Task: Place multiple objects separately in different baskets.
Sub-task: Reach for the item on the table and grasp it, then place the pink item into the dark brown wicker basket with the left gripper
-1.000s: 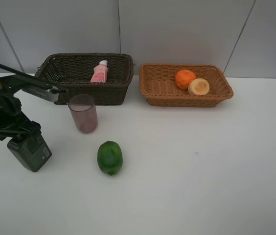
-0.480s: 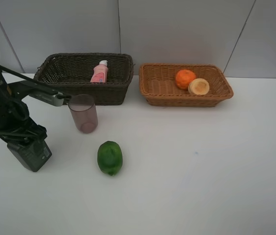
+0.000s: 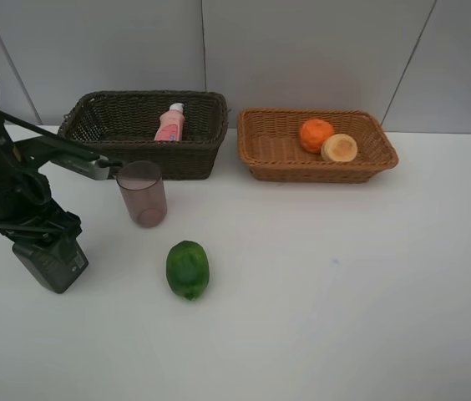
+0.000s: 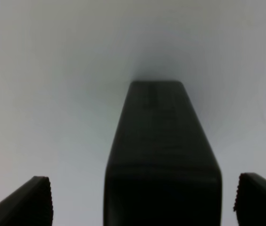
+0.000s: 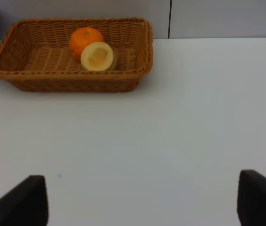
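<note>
The dark green block stands on the table at the left. My left gripper (image 3: 42,234) hangs right over it, open. In the left wrist view the block (image 4: 161,155) sits between the spread fingertips (image 4: 38,197), which do not touch it. A translucent mauve cup (image 3: 142,194) stands upright in front of the dark brown basket (image 3: 194,157), which holds a pink bottle (image 3: 169,124). A green oval fruit (image 3: 187,269) lies on the table. The light tan basket (image 3: 302,171) holds an orange (image 3: 316,134) and a pale round fruit (image 3: 339,148). My right gripper (image 5: 142,188) is open and empty above bare table.
Both baskets stand side by side along the back wall. The left arm's links (image 3: 6,192) rise over the table's left edge, with a bar (image 3: 77,163) reaching close to the cup's rim. The right wrist view shows the tan basket (image 5: 76,80) ahead.
The left arm has shifted slightly right and settled over the dark green block. The block, cup, fruit and baskets have not moved.
</note>
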You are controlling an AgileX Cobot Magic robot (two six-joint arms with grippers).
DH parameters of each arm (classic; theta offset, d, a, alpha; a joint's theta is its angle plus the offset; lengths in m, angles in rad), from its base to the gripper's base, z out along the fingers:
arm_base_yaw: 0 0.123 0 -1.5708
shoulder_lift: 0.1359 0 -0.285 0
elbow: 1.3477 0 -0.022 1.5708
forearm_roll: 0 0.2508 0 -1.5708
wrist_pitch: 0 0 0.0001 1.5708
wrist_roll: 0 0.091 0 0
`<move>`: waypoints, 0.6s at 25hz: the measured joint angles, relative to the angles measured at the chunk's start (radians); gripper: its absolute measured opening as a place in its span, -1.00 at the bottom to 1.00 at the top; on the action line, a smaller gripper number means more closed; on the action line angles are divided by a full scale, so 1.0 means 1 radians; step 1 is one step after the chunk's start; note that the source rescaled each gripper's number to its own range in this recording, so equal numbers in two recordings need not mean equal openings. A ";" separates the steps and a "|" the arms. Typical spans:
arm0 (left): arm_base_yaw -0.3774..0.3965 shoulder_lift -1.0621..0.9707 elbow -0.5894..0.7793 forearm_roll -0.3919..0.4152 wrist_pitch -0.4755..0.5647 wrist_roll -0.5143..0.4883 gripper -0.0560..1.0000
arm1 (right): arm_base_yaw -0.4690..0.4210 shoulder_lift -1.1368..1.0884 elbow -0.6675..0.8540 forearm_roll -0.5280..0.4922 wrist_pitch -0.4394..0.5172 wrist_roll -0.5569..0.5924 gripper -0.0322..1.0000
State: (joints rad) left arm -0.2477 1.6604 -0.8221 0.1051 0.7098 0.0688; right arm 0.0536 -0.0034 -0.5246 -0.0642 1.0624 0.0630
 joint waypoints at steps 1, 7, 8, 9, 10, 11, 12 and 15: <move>0.000 0.000 0.000 0.000 0.000 0.000 0.94 | 0.000 0.000 0.000 0.000 0.000 0.000 0.43; 0.000 0.000 0.000 0.000 -0.002 0.001 -0.01 | 0.000 0.000 0.000 0.000 0.000 0.000 0.43; 0.000 0.000 0.000 0.000 -0.002 0.001 0.02 | 0.000 0.000 0.000 0.000 0.000 0.000 0.43; 0.000 0.000 0.000 0.000 -0.004 0.000 0.02 | 0.000 0.000 0.000 0.000 0.000 0.000 0.43; 0.000 0.000 0.000 0.000 -0.004 0.000 0.02 | 0.000 0.000 0.000 0.000 0.000 0.000 0.43; 0.000 0.000 0.000 0.000 -0.005 -0.001 0.02 | 0.000 0.000 0.000 0.000 0.000 0.000 0.43; 0.000 0.000 0.000 0.000 -0.005 -0.002 0.02 | 0.000 0.000 0.000 0.000 0.000 0.000 0.43; 0.000 0.000 0.000 0.000 -0.005 -0.002 0.02 | 0.000 0.000 0.000 0.000 0.000 0.000 0.43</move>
State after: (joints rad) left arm -0.2477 1.6604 -0.8221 0.1048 0.7045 0.0668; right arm 0.0536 -0.0034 -0.5246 -0.0642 1.0624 0.0630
